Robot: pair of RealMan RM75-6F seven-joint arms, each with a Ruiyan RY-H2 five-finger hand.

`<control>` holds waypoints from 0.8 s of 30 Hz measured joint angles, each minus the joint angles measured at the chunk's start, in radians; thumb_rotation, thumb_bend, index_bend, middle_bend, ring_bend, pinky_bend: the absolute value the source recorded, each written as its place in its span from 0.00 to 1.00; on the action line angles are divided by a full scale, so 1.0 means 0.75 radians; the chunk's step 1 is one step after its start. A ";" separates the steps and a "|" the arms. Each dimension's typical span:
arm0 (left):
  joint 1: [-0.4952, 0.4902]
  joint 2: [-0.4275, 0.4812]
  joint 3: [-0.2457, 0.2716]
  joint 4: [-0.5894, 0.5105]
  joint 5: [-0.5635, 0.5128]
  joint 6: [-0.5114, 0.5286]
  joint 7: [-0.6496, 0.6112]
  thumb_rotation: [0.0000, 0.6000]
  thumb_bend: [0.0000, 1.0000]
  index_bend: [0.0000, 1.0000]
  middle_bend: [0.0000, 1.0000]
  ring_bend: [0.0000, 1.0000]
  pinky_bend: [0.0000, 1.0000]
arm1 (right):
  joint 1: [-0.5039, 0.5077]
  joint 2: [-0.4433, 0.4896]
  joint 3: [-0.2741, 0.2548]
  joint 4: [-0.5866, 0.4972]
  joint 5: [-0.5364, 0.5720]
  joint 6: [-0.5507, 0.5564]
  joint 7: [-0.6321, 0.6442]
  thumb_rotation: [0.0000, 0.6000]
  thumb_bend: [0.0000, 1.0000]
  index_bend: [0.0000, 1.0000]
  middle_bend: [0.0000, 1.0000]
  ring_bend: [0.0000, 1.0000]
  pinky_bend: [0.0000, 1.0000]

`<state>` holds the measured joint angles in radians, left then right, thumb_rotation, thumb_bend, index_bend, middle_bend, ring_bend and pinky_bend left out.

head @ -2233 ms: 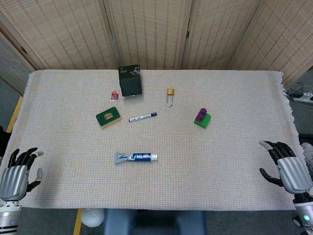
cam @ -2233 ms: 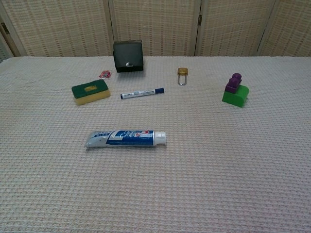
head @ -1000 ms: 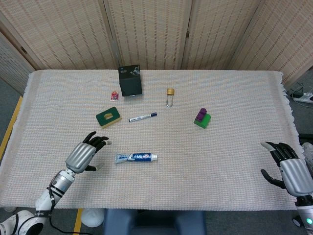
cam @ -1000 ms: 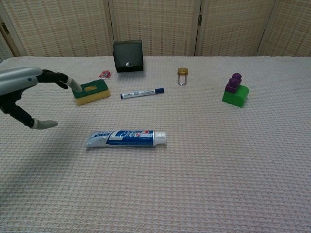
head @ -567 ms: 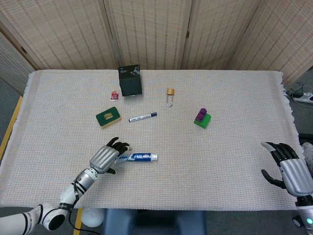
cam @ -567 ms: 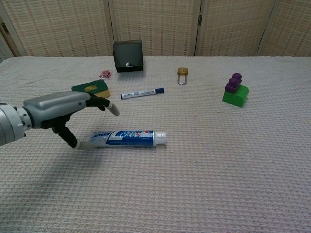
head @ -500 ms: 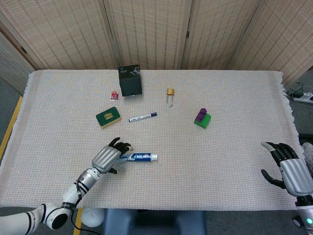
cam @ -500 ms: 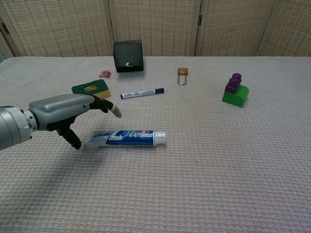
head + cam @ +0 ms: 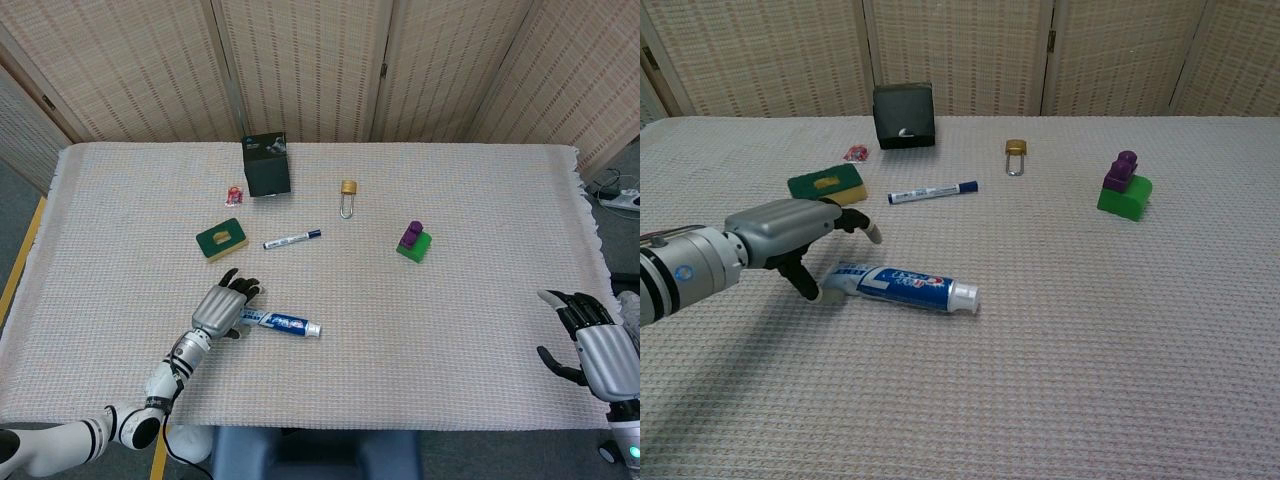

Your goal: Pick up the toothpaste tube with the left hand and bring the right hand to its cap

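Lying flat on the woven tablecloth (image 9: 420, 330), toothpaste tube (image 9: 905, 284) near the front left of centre, white cap (image 9: 963, 297) pointing right and slightly toward the robot, crimped tail at the left hand (image 9: 790, 232). Reaching over that tail end from the left, fingers spread above and a thumb down beside the crimp, touching or nearly touching it; no closed grasp visible, so released rather than clenched, and not yet lifting anything as far as can be judged. Waiting well apart at the near right edge of the table, right hand (image 9: 598, 351) with fingers apart and nothing in them, far from the cap. Judged early in the task: approach made, grip and lift not yet done, right hand's move to the cap not yet begun. Farther back, a green sponge (image 9: 826, 187), a marker pen (image 9: 932, 191), a black box (image 9: 904, 115), a padlock (image 9: 1015, 154) and a green-and-purple block (image 9: 1124, 188), all clear of the tube.
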<state>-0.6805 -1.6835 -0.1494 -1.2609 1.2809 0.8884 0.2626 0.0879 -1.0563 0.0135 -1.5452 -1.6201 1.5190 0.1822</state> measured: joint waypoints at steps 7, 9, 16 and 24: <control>-0.007 0.008 0.018 -0.046 0.002 -0.011 -0.022 1.00 0.32 0.26 0.20 0.21 0.05 | 0.004 0.000 0.002 -0.001 -0.002 -0.004 -0.004 1.00 0.35 0.14 0.21 0.19 0.14; -0.017 0.010 0.029 -0.070 0.013 -0.017 -0.021 1.00 0.32 0.26 0.20 0.21 0.05 | 0.004 0.000 0.002 -0.001 -0.001 -0.006 -0.004 1.00 0.35 0.14 0.21 0.19 0.14; -0.053 -0.048 0.021 -0.058 0.013 -0.014 0.011 1.00 0.35 0.33 0.26 0.25 0.06 | 0.004 -0.002 0.002 0.004 0.005 -0.010 0.002 1.00 0.35 0.14 0.21 0.19 0.14; -0.072 -0.112 0.020 0.025 0.015 0.024 0.048 1.00 0.37 0.44 0.40 0.36 0.09 | 0.002 -0.008 0.000 0.016 0.009 -0.014 0.011 1.00 0.35 0.15 0.21 0.19 0.14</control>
<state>-0.7341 -1.7674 -0.1343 -1.2424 1.2919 0.9061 0.2986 0.0896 -1.0620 0.0135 -1.5331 -1.6135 1.5084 0.1905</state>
